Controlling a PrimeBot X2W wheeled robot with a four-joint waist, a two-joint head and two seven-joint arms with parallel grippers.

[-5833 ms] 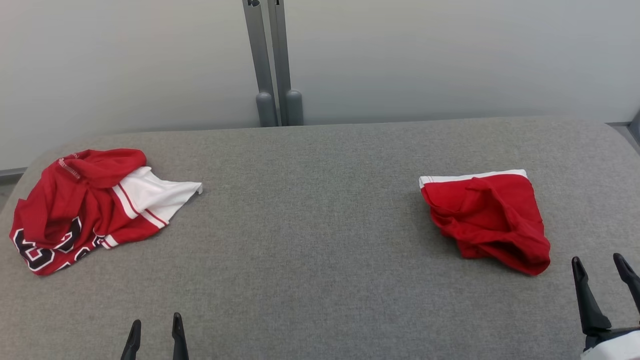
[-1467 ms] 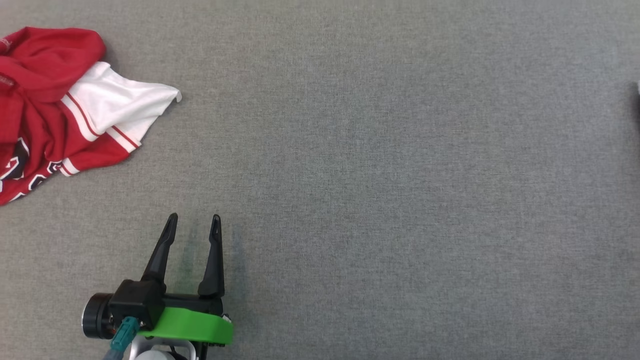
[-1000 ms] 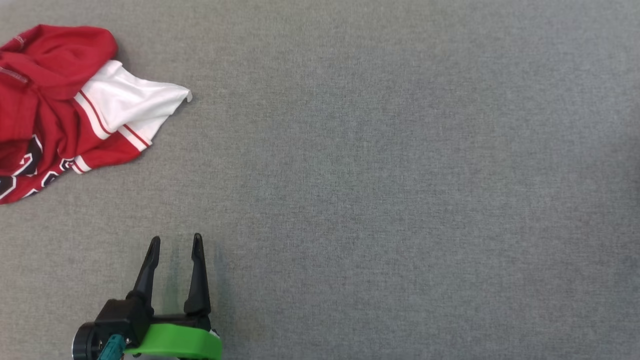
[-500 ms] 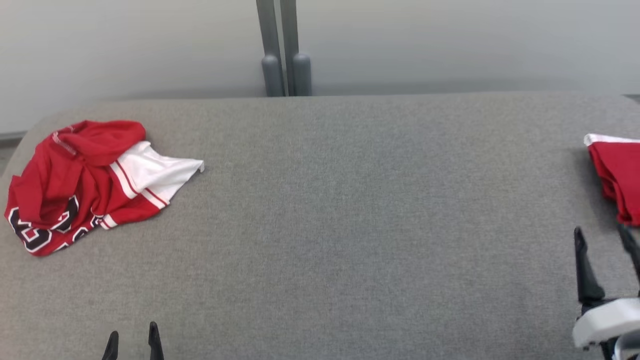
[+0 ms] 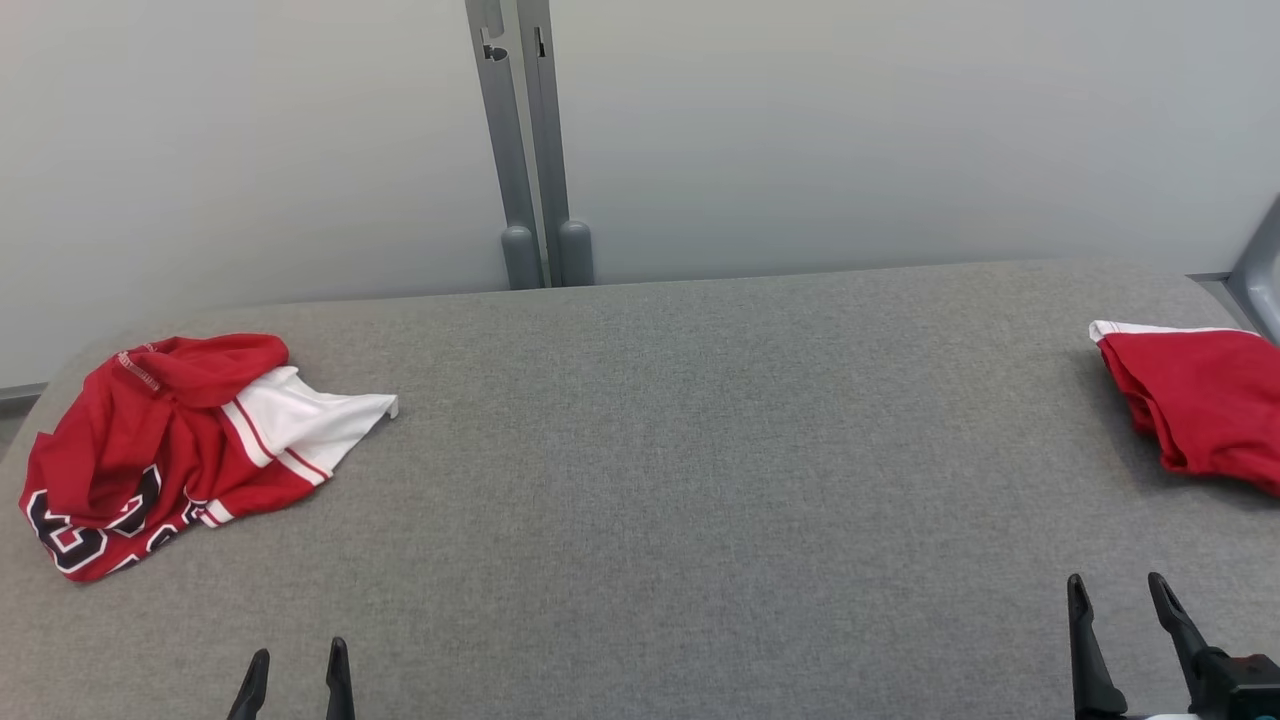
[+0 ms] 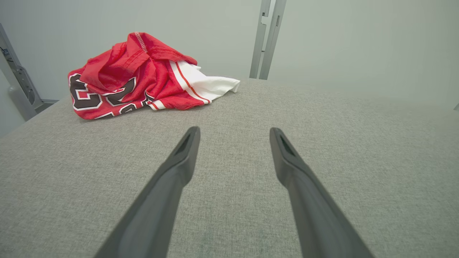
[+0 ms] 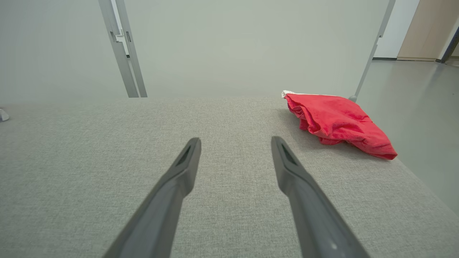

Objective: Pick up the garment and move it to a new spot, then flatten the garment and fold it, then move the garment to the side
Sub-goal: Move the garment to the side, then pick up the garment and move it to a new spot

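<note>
A crumpled red and white garment [image 5: 170,440] with dark numbers lies at the far left of the grey table [image 5: 640,480]. In the left wrist view this garment [image 6: 136,75] sits ahead and to the left of my open left gripper [image 6: 233,130], well apart from it. A folded red garment [image 5: 1200,410] with a white edge rests at the table's far right. The right wrist view has that folded garment [image 7: 337,122] ahead and to the right of my open right gripper [image 7: 235,140]. Both grippers, left [image 5: 299,650] and right [image 5: 1116,582], hover empty near the front edge.
Two grey posts [image 5: 530,150] rise against the pale wall behind the table's far edge. The table's right edge drops to the floor [image 7: 423,107] just past the folded garment. A slanted metal post [image 6: 18,86] stands off the left end.
The head camera has tilted back up from the tabletop to the whole table. Compared with the earliest frame, the folded red garment lies farther right. Both grippers have stayed open.
</note>
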